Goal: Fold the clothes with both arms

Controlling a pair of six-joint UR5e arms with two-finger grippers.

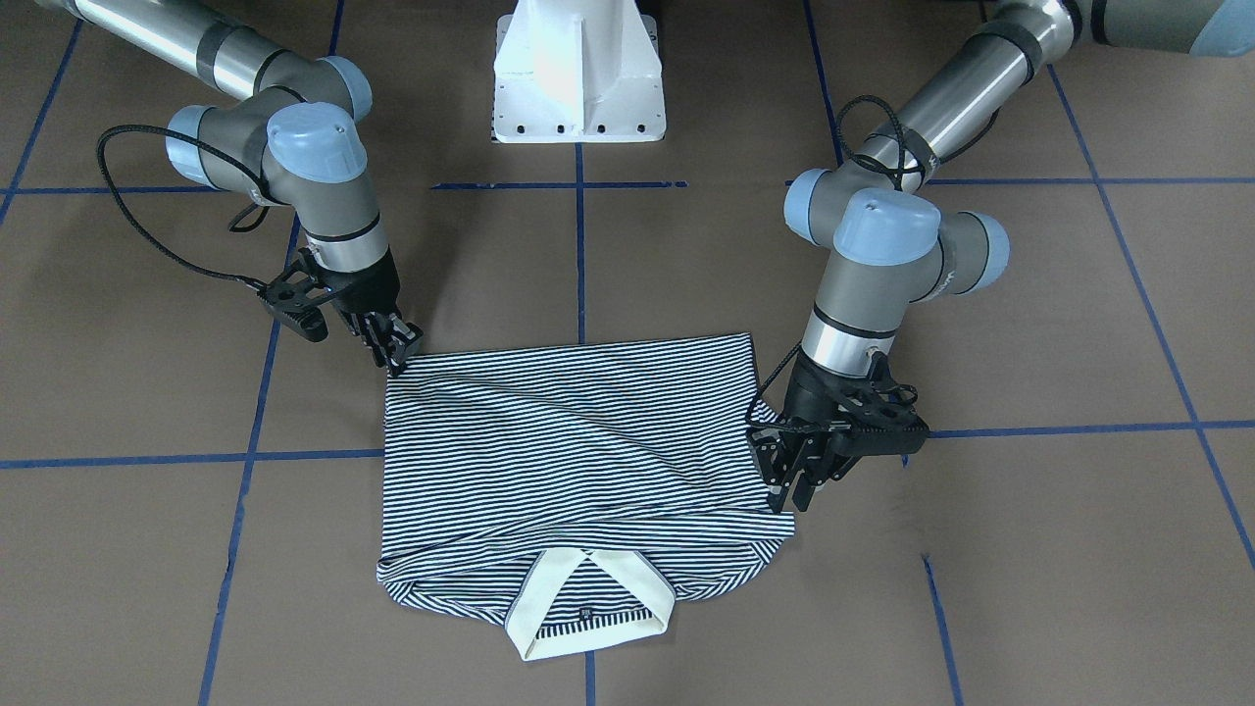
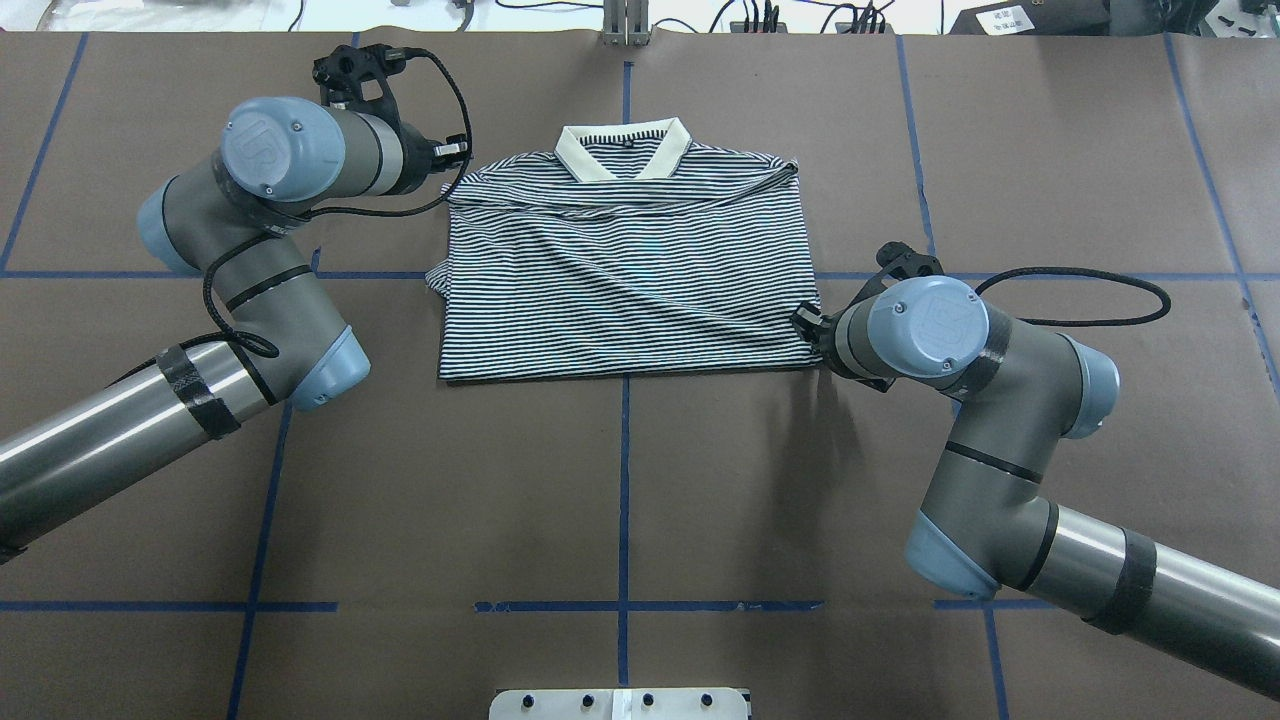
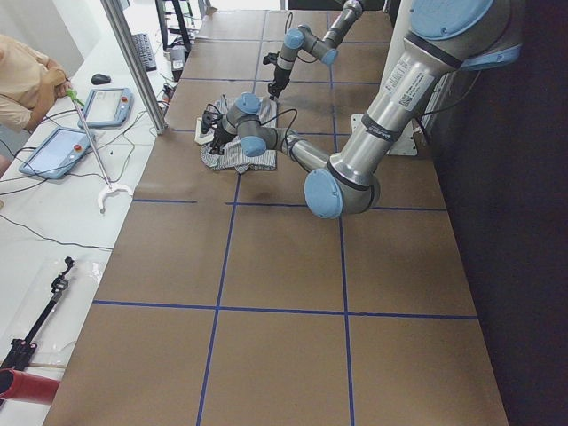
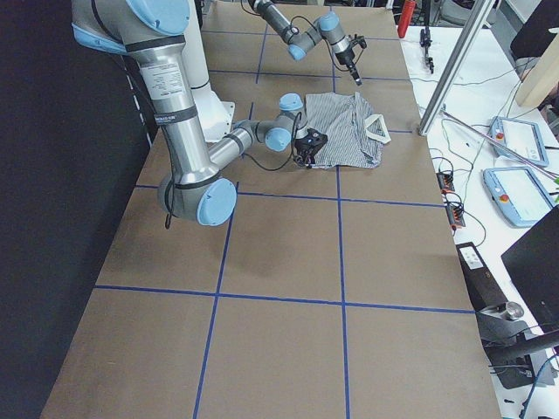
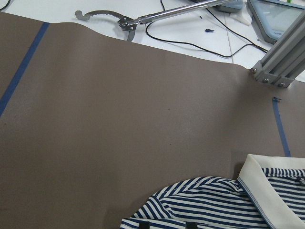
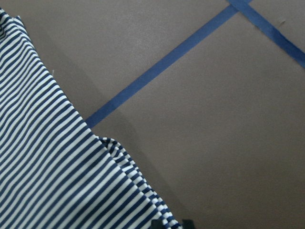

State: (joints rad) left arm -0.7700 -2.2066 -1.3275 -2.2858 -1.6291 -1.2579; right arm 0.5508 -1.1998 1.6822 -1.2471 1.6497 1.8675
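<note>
Left pincer stands part open, its 2 fingertips hovering above the side edge of the navy-and-white striped polo shirt, with no firm hold. The right pincer is closing on a hem corner. The shirt lies flat between the 2, with its cream collar just past the left pincer. For a clean fold, the left should probably clamp the edge first, then both lift level. Bare brown surface lies open outward of each pincer.

brown table | blue tape lines | white pedestal | aluminium post | grabber tool | person's sleeve
</note>
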